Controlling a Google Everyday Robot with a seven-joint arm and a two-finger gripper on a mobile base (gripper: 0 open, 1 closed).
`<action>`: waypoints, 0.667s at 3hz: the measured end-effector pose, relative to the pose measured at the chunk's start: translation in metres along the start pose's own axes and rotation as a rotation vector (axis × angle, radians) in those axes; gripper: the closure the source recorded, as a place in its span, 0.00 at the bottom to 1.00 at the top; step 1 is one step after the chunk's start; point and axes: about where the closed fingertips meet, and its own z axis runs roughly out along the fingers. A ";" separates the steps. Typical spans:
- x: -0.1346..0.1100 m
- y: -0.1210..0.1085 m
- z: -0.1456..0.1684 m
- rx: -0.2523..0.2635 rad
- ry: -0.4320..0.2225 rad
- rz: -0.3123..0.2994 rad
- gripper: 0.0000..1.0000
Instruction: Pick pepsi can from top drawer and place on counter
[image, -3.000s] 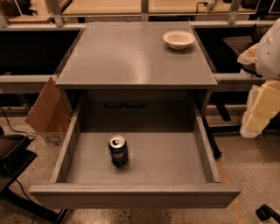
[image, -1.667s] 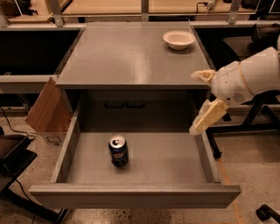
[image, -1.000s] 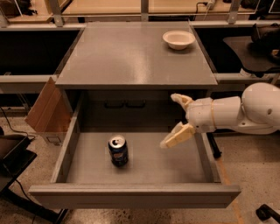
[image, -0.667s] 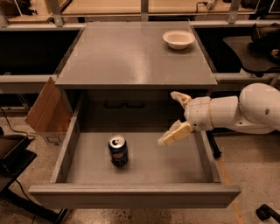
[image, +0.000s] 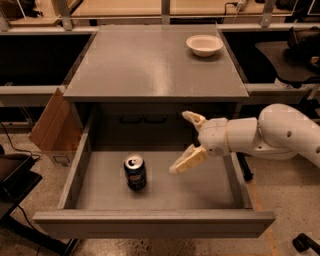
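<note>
The pepsi can (image: 135, 172) stands upright on the floor of the open top drawer (image: 150, 220), left of its middle. My gripper (image: 184, 142) reaches in from the right over the drawer, to the right of the can and apart from it. Its two cream fingers are spread wide, one up near the cabinet front and one low over the drawer floor. It holds nothing. The grey counter (image: 150, 65) lies above and behind the drawer.
A shallow white bowl (image: 204, 44) sits at the counter's back right. A cardboard box (image: 52, 127) leans at the cabinet's left side. A dark panel with two black handles (image: 142, 118) is at the drawer's back. Dark tables flank the cabinet.
My arm has come down from the right edge of the view and moved left into the drawer, closer to the can. The can has not moved.
</note>
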 end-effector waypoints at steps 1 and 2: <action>0.006 0.029 0.052 -0.074 -0.045 -0.014 0.00; 0.020 0.044 0.092 -0.107 -0.038 -0.001 0.00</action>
